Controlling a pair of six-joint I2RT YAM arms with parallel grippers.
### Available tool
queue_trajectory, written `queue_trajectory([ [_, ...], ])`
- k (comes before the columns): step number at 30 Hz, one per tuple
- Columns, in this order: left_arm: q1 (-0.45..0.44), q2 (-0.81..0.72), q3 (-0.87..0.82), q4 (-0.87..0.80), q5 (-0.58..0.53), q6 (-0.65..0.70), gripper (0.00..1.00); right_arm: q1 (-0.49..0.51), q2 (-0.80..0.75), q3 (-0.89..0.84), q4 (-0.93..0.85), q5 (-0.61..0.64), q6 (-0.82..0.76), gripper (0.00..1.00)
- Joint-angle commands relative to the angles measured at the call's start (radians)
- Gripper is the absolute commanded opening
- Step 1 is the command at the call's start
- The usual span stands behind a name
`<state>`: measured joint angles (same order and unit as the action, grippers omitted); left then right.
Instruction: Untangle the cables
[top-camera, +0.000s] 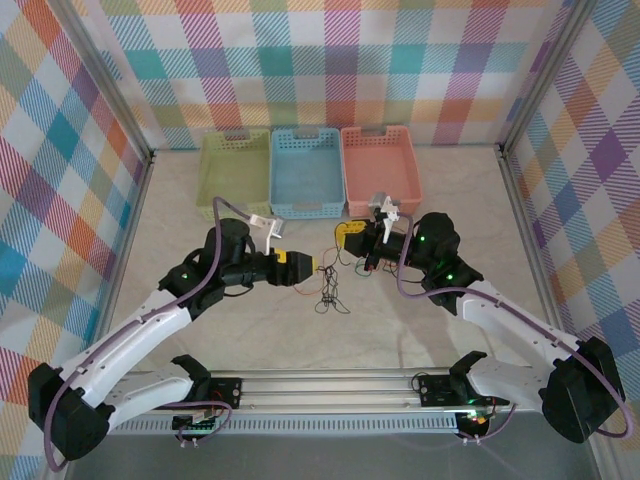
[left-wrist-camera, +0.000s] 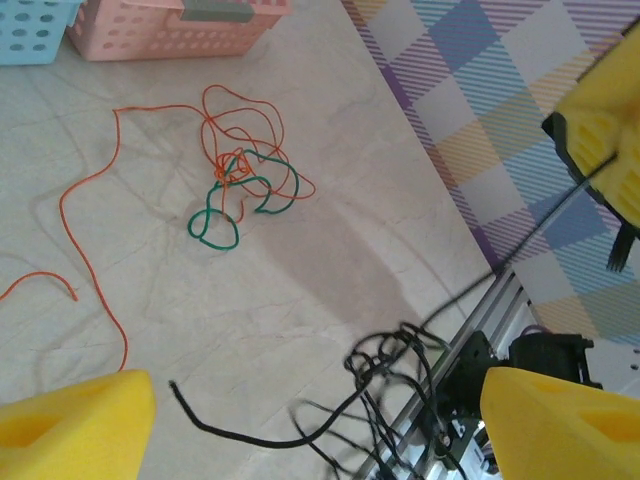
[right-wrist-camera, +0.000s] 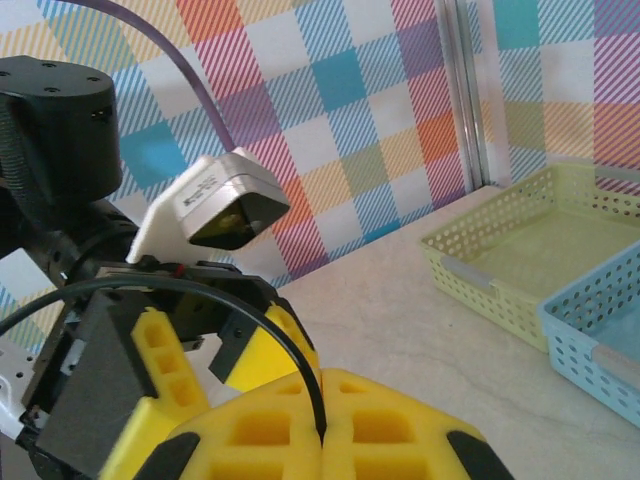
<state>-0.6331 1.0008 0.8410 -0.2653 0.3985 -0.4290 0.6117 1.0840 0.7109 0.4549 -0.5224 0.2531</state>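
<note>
The right gripper (right-wrist-camera: 322, 428) is pinching the black cable (left-wrist-camera: 385, 365) between fully closed pads, holding one strand taut. The left gripper (left-wrist-camera: 318, 425) is gaping wide and empty, with the black snarl lying between its fingers. Pulling harder is risking a cinched knot or a slipping wire. The orange-green tangle (left-wrist-camera: 238, 165) is lying ahead of it.
</note>
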Motion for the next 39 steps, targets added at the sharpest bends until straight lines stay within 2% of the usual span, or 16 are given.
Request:
queue_trajectory([
  [1, -0.005, 0.019, -0.002, 0.057, -0.038, -0.087, 0.86, -0.004, -0.004, -0.027, 0.048, -0.036, 0.011, 0.0],
  [5, -0.005, 0.035, -0.023, 0.046, -0.095, -0.22, 0.87, -0.005, -0.004, -0.04, 0.066, -0.039, 0.003, 0.0],
  [8, -0.008, 0.053, -0.048, 0.079, -0.085, -0.308, 0.87, -0.004, -0.001, -0.047, 0.077, -0.044, -0.003, 0.0],
  [13, -0.028, 0.098, -0.042, 0.088, -0.089, -0.376, 0.85, -0.004, 0.001, -0.066, 0.114, -0.047, -0.008, 0.0],
  [16, -0.032, 0.114, -0.052, 0.122, -0.093, -0.421, 0.82, -0.004, 0.005, -0.067, 0.113, -0.05, -0.014, 0.0],
  [20, -0.049, 0.138, -0.066, 0.176, -0.079, -0.479, 0.72, -0.004, 0.004, -0.069, 0.117, -0.05, -0.014, 0.0],
  [25, -0.076, 0.151, -0.071, 0.185, -0.094, -0.497, 0.66, -0.005, -0.001, -0.072, 0.116, -0.044, -0.019, 0.0],
  [30, -0.089, 0.162, -0.072, 0.168, -0.107, -0.496, 0.72, -0.005, -0.001, -0.074, 0.112, -0.038, -0.024, 0.0],
  [32, -0.093, 0.166, -0.078, 0.172, -0.115, -0.5, 0.71, -0.004, -0.001, -0.074, 0.114, -0.036, -0.027, 0.0],
  [37, -0.099, 0.182, -0.077, 0.194, -0.114, -0.513, 0.62, -0.004, 0.001, -0.074, 0.116, -0.04, -0.029, 0.0],
  [39, -0.102, 0.179, -0.075, 0.188, -0.13, -0.513, 0.55, -0.004, 0.001, -0.076, 0.116, -0.041, -0.03, 0.0],
])
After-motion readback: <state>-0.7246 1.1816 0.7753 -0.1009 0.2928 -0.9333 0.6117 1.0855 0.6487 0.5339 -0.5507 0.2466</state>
